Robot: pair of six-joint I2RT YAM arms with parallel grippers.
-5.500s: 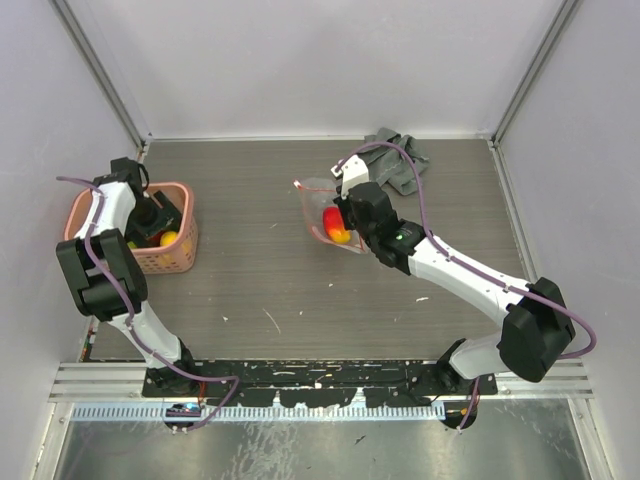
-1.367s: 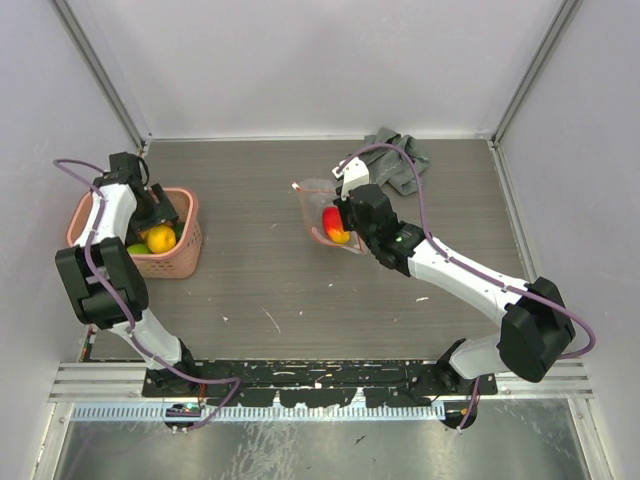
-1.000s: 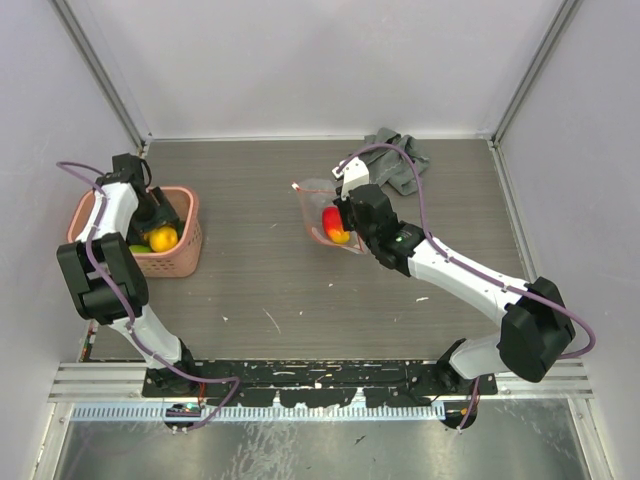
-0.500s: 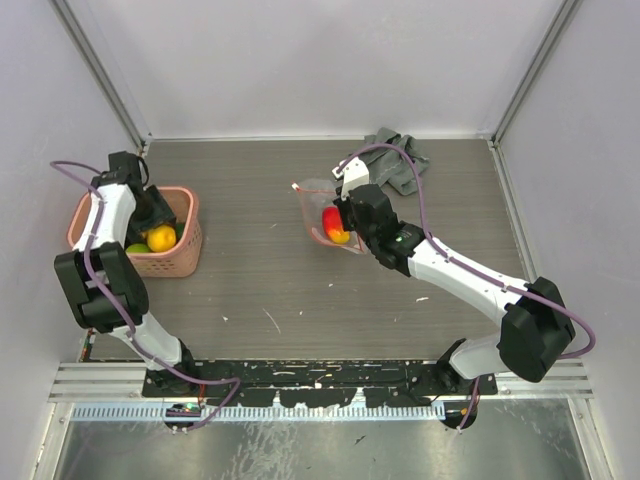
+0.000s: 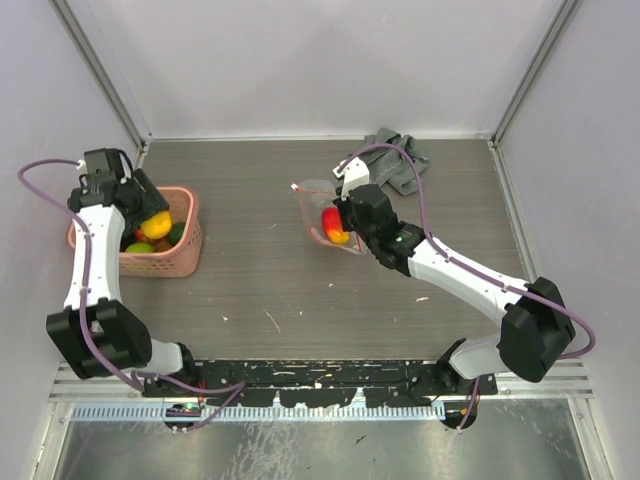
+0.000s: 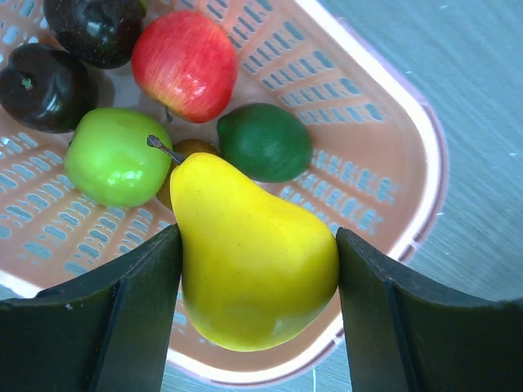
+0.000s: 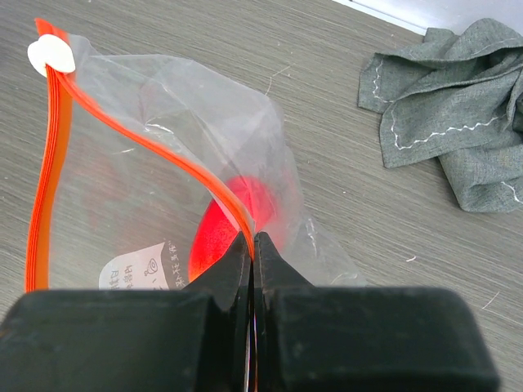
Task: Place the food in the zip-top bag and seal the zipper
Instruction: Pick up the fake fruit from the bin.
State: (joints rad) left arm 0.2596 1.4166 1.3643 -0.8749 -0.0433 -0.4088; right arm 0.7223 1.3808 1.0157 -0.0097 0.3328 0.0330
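The left end effector (image 6: 258, 269) is clamped on a yellow pear (image 6: 237, 220), one finger pressed against each flank. It holds the pear above the pink basket (image 6: 425, 155), which sits at the left edge of the worktop (image 5: 270, 270), toward the far-left corner. Below the pear, on the basket floor, lie a red apple (image 6: 185, 64), a green apple (image 6: 117, 155), a lime (image 6: 264, 141) and two dark purple-brown fruits (image 6: 45, 86). A small brownish piece shows between the green apple and the lime, mostly hidden by the pear.

The right end effector (image 7: 253, 245) is pinched tight on one lip of the zipper (image 7: 147, 140), with the orange strip running into the closed jaws. The zip-top bag (image 7: 122, 204) is just right of the worktop's middle, nearer the far edge, with its mouth gaping toward the left edge. The two orange lips stand apart and meet at the white slider (image 7: 49, 55), at the bag's far end. Inside the bag is a red-and-orange fruit (image 5: 335, 225), showing through the clear film next to the pinched lip. Whether the bag rests on the worktop or hangs from the grip cannot be told.

A crumpled grey cloth (image 7: 458, 106) lies at the far edge toward the far-right corner, near the bag but not touching it.
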